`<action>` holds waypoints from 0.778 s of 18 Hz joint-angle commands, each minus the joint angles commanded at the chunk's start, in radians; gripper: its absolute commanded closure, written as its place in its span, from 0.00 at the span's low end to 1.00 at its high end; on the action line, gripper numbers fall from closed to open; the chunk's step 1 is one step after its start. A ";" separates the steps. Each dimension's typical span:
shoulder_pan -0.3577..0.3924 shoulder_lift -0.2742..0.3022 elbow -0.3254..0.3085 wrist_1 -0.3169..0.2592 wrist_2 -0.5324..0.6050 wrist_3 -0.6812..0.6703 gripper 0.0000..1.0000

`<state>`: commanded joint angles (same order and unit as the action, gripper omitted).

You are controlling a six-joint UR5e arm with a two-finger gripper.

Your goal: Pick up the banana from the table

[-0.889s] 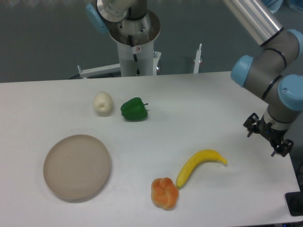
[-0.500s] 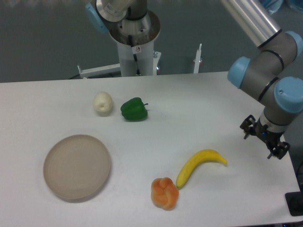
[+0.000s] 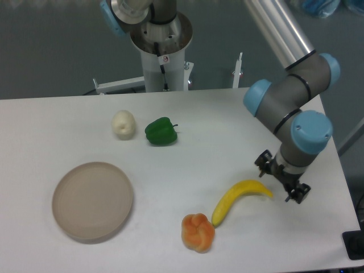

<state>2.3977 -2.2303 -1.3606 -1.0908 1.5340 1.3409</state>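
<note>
The yellow banana point(image 3: 237, 199) lies on the white table point(image 3: 227, 131) at the front right, curved, one end by the orange pepper and the other pointing right. My gripper point(image 3: 281, 178) hangs just above and to the right of the banana's right end, fingers pointing down. The fingers look spread apart with nothing between them. The gripper is not touching the banana.
An orange-yellow lumpy pepper point(image 3: 198, 232) sits at the banana's left end. A green pepper point(image 3: 161, 131) and a pale round fruit point(image 3: 123, 124) lie at the back. A round beige plate point(image 3: 92, 199) sits front left. The arm's base point(image 3: 162, 51) stands behind the table.
My gripper and arm have moved left from the table's right edge to a spot close to the banana's right end. The objects have not moved.
</note>
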 joint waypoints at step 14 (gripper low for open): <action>-0.095 -0.014 -0.069 0.025 -0.025 -0.209 0.00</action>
<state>2.3025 -2.2442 -1.4297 -1.0661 1.5094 1.1322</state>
